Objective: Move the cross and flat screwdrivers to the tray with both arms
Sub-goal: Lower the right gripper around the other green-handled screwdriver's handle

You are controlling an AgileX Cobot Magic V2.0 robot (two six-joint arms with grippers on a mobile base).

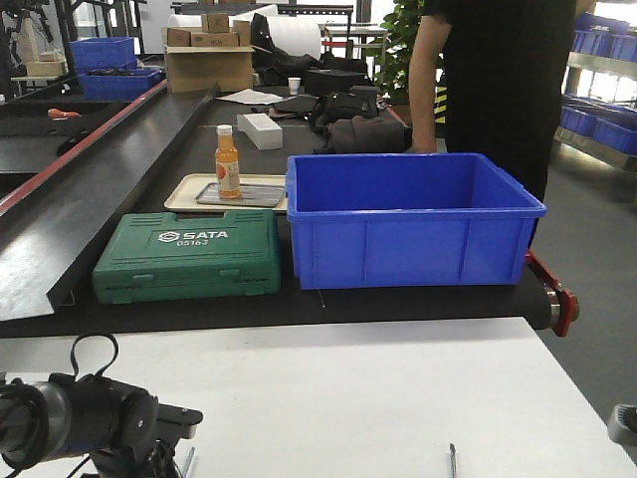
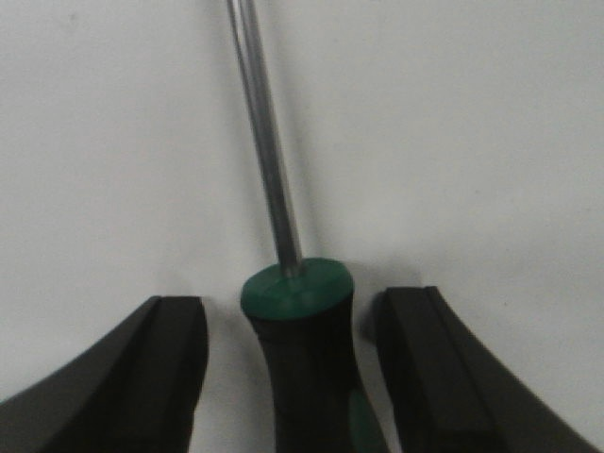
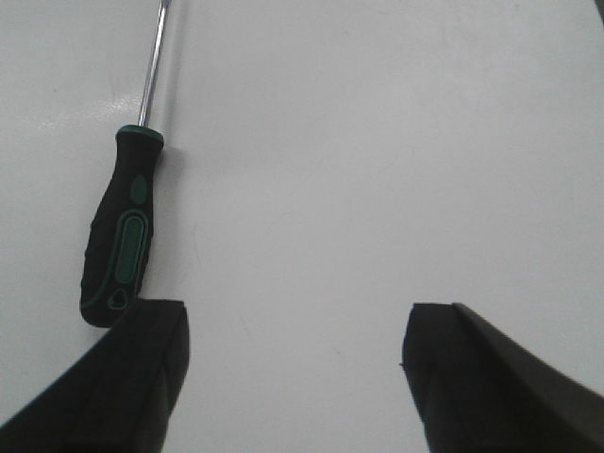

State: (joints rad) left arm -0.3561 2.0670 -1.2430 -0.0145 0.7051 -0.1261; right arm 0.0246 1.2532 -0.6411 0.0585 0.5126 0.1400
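In the left wrist view, one screwdriver (image 2: 300, 349) lies on the white table, its black handle with green cap between the fingers of my left gripper (image 2: 294, 316). The gripper is open, with a gap on each side of the handle. The steel shaft (image 2: 269, 160) points away. In the right wrist view, the other screwdriver (image 3: 118, 236) lies just left of my open right gripper (image 3: 297, 316), its handle end by the left finger (image 3: 156, 359). The grey metal tray (image 1: 261, 195) sits on the black conveyor, far behind, resting on a cream tray (image 1: 184, 194).
An orange bottle (image 1: 228, 162) stands on the grey tray. A green SATA tool case (image 1: 187, 256) and a deep blue bin (image 1: 410, 217) sit on the conveyor between the white table (image 1: 338, 398) and the tray. A person (image 1: 498, 80) stands behind the bin.
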